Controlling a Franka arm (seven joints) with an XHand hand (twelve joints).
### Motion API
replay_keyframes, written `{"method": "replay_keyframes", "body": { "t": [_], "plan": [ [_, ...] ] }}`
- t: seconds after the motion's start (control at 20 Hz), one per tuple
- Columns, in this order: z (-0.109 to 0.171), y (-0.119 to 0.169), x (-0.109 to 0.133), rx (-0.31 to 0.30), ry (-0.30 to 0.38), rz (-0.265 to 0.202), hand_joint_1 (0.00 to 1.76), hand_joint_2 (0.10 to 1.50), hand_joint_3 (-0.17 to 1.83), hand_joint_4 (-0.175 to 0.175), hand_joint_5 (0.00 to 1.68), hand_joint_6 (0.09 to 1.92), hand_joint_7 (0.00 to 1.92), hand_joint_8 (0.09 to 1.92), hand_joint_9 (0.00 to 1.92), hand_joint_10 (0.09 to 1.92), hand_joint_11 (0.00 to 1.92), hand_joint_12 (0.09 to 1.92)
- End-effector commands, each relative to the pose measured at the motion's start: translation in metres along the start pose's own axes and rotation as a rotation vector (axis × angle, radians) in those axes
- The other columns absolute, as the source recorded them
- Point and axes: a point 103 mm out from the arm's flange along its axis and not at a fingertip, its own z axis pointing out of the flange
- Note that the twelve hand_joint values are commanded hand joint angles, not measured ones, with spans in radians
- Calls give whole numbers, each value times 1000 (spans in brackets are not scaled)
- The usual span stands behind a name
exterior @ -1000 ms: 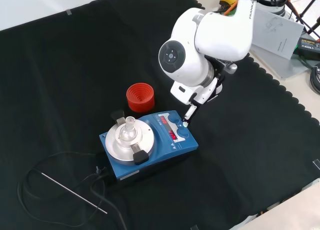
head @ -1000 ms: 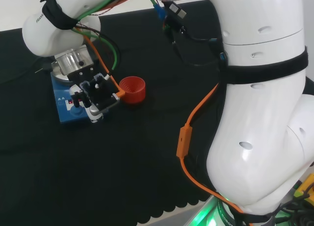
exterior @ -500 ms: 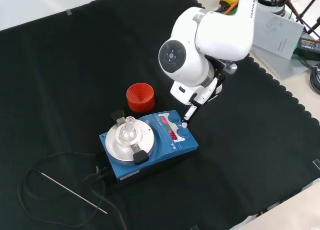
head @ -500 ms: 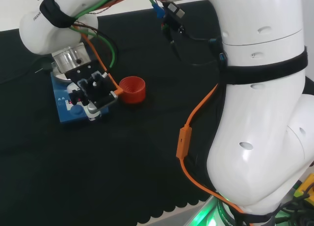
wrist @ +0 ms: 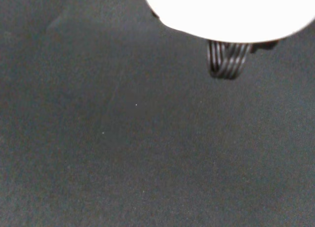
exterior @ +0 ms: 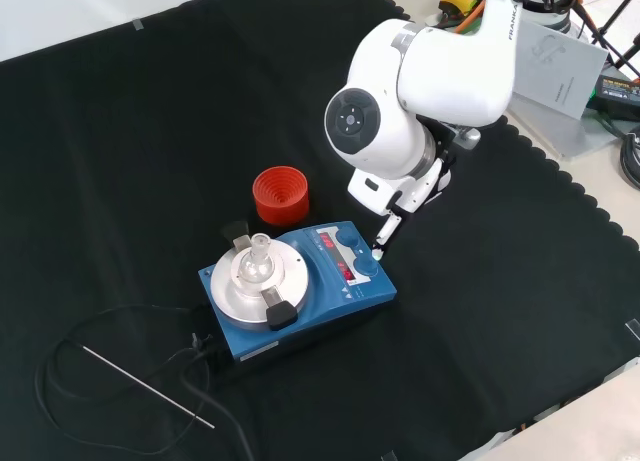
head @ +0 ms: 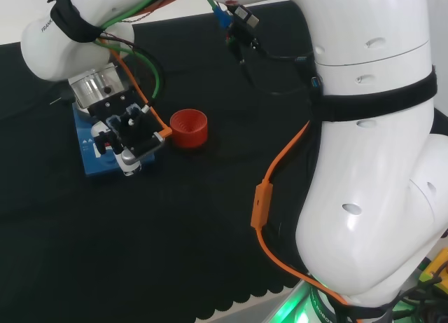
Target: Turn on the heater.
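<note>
Heater [exterior: 300,291]: blue hotplate unit on the black worktop [exterior: 120,131], low and left of centre in the front view; round metal plate [exterior: 255,281] at its left end, control panel at its right end.
Long axis: runs left to right in the front view, plate end to panel end.
Red ribbed ring [exterior: 280,196]: just behind the heater in the front view, apart from it.
Controls: red display [exterior: 335,256] and blue knob [exterior: 367,265] on the panel, at the heater's right end.
Hand [exterior: 395,206]: comes down from the top of the front view, just right of and above the panel.
Fingers [exterior: 381,243]: one straight finger points down; its tip sits at the panel's far right edge, beside the knob. Contact cannot be told.
Finger state: extended, nothing held.
Key relation: controls lie just left of and below the fingertip in the front view; judged a short move down and left.
</note>
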Motion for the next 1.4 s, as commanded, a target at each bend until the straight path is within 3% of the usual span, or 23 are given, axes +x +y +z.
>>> {"method": "replay_keyframes", "body": {
  "t": [0.05,1.4],
  "plan": [
    [1,-1,3,4,-4,0,1576,422,1388,-54,172,462,1555,1920,1674,1789,1521,1512],
    [6,0,6,8,-13,-2,1579,420,1393,-60,211,459,1558,1920,1677,1797,1519,1517]
  ]
}}
